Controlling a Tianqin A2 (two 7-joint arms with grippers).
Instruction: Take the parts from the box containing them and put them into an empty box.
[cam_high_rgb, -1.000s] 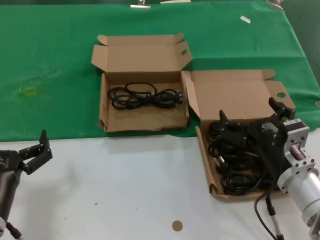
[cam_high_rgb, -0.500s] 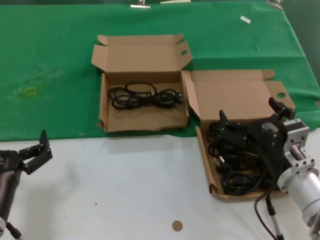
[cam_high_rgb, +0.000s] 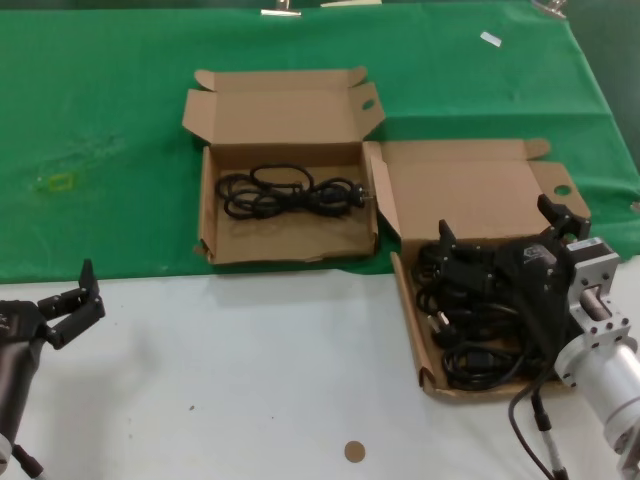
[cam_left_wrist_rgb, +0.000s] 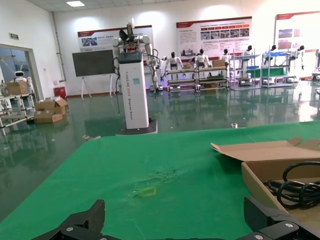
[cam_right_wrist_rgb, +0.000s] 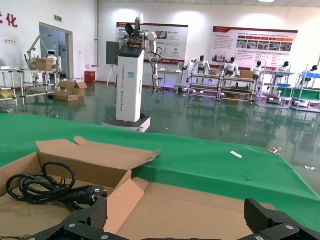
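Nothing has moved: right hand hangs spread wide over the parts, gripping none; left hand idles open.

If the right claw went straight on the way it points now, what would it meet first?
Most likely the upright lid of the box of cables it hovers over. The right claw is open and points toward that lid; depth is unclear.

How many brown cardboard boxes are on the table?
2. One squarish brown cardboard box lies on the green cloth, holding one black cable bundle; the other box is beneath the right gripper.
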